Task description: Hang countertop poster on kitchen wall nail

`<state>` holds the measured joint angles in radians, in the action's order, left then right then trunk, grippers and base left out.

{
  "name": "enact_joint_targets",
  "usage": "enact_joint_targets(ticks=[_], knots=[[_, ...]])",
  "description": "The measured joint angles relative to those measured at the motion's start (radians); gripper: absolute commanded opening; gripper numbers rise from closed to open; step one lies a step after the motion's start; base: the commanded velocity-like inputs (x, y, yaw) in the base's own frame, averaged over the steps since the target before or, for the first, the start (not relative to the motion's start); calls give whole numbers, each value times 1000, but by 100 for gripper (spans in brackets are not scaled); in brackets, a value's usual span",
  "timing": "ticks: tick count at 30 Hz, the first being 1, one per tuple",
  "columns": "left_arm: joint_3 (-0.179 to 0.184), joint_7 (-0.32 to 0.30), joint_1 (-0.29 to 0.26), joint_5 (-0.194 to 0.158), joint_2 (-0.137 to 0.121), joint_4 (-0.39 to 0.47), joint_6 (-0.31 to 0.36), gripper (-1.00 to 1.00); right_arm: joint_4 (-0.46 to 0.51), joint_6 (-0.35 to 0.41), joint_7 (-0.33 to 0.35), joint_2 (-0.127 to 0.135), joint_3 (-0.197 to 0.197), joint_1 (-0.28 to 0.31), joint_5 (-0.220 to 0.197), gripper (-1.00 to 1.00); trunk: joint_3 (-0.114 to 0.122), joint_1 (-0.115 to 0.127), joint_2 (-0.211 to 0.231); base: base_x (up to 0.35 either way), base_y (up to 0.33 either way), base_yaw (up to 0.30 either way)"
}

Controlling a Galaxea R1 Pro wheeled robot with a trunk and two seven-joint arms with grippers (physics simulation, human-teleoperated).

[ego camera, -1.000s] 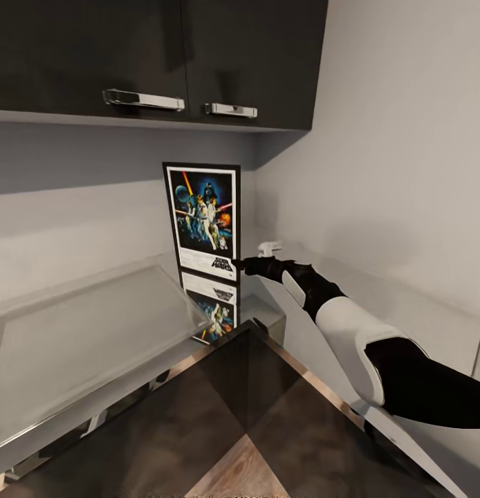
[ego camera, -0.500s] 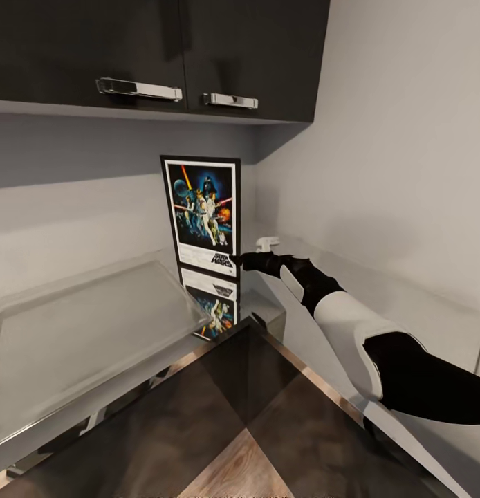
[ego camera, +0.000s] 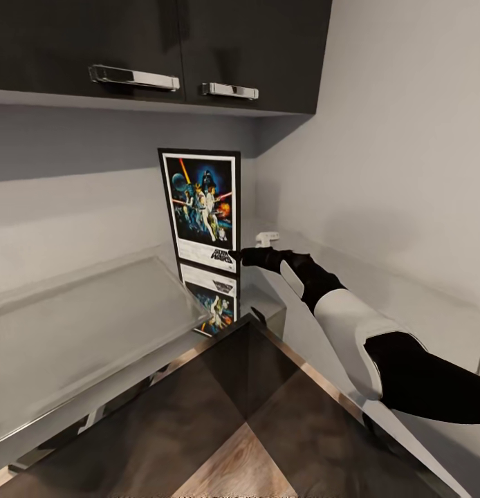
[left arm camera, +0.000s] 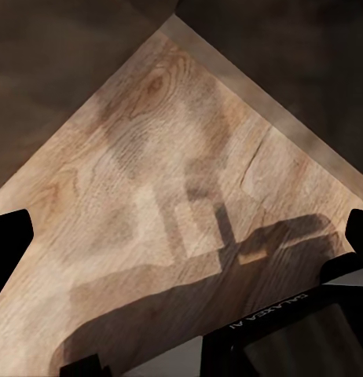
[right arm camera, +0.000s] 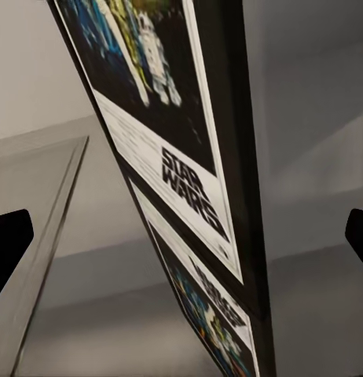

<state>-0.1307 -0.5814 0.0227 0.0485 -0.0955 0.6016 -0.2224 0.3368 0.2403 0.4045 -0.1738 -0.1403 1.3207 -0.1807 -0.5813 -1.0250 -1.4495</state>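
The poster [ego camera: 202, 200] stands upright on the glossy kitchen countertop [ego camera: 81, 325] against the back wall, and its mirror image shows just below it. My right gripper [ego camera: 234, 256] is at its lower right corner. In the right wrist view the poster's [right arm camera: 174, 157] framed edge runs between the fingers of the right gripper [right arm camera: 181, 239], which are spread wide, so it is open. The left gripper [left arm camera: 181, 236] is open over the wood floor with nothing in it. The wall nails are out of view.
Dark upper cabinets [ego camera: 198, 48] with metal handles hang above the poster. A small white object [ego camera: 266, 238], too small to identify, sits by the right wall behind my gripper. The dark cabinet corner [ego camera: 247, 373] juts toward me, with wood floor [ego camera: 233, 470] below it.
The whole view has shifted, so the camera moved. My right gripper stays at the poster's lower right corner, and the poster still stands on the countertop.
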Motion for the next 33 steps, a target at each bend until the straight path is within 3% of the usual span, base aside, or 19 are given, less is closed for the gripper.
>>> enact_joint_targets(ticks=[33], knots=[[-1, 0, 0, 0, 0, 0, 0, 100, 38, 8, 0, -1, -2, 36, -2, 100, -53, 0, 0, 0, 0, 0]])
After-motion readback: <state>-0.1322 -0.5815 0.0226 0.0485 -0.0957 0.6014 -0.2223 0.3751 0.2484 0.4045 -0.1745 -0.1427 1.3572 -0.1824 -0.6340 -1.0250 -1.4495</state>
